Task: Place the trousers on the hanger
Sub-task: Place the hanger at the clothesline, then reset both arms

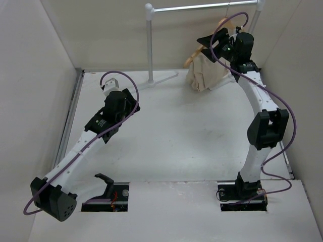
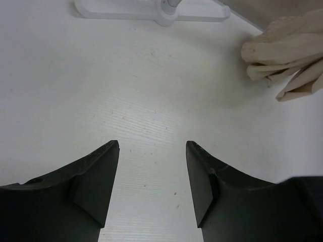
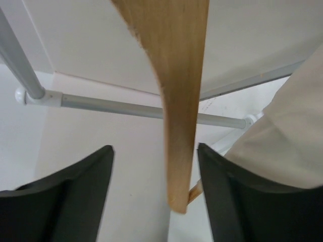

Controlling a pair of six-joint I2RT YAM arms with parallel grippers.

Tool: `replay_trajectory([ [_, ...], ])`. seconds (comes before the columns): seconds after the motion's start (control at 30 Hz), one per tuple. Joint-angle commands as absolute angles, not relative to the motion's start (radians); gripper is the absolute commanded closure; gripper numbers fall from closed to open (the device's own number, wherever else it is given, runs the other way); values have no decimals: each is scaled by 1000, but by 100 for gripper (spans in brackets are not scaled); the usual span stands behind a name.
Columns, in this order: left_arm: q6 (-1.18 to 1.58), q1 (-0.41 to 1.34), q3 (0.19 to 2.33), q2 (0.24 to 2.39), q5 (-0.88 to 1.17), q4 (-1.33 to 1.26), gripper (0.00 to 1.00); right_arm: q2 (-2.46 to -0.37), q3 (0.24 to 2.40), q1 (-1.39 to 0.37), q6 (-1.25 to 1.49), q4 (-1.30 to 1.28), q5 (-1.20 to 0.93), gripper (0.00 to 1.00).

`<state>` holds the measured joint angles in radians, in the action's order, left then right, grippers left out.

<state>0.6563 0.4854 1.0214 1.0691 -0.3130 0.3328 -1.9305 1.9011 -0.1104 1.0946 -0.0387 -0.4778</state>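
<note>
The beige trousers [image 1: 207,75] hang bunched under the wooden hanger [image 1: 193,56] at the far right, by the white rack. My right gripper [image 1: 212,43] is raised there and open. In the right wrist view, one wooden arm of the hanger [image 3: 181,101] hangs between the jaws of my right gripper [image 3: 155,151] without being clamped, with the trousers [image 3: 287,136] to the right. My left gripper [image 1: 132,101] is open and empty above bare table at mid-left. Its own view shows my left gripper [image 2: 151,146] with the trousers' end [image 2: 285,50] far to the upper right.
The white garment rack has an upright post [image 1: 150,45], a top rail [image 1: 202,7] and a foot [image 2: 151,10] on the table at the back. White walls enclose the table on the left, back and right. The rack's upright post [image 3: 116,105] runs behind the hanger.
</note>
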Motion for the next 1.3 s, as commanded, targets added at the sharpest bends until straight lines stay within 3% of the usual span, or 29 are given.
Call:
replay_trajectory([
  [0.0,661,467,1032,1075,-310,311,47,-1850,1951,-102,1068,20,-474,23],
  [0.03,661,461,1037,1078,-310,314,47,-1833,1947,-102,1059,5,-463,0],
  [0.17,661,446,1072,1097,-285,334,42,-1737,1884,-107,948,-93,-371,0],
  [0.27,657,464,1103,1112,-281,336,30,-1649,1797,-107,885,-139,-319,0],
  [0.3,657,469,1107,1118,-281,334,25,-1613,1751,-107,867,-150,-298,0],
  [0.33,655,479,1109,1123,-279,325,0,-1568,1696,-107,848,-158,-275,0],
  [0.63,661,579,1089,1226,-279,318,0,-1125,1119,-114,718,-267,-10,0],
  [0.87,715,666,1006,1304,-279,325,0,-836,706,-162,768,-385,73,0],
  [1.27,747,745,1055,1448,-226,413,0,-853,643,-148,816,-606,170,0],
])
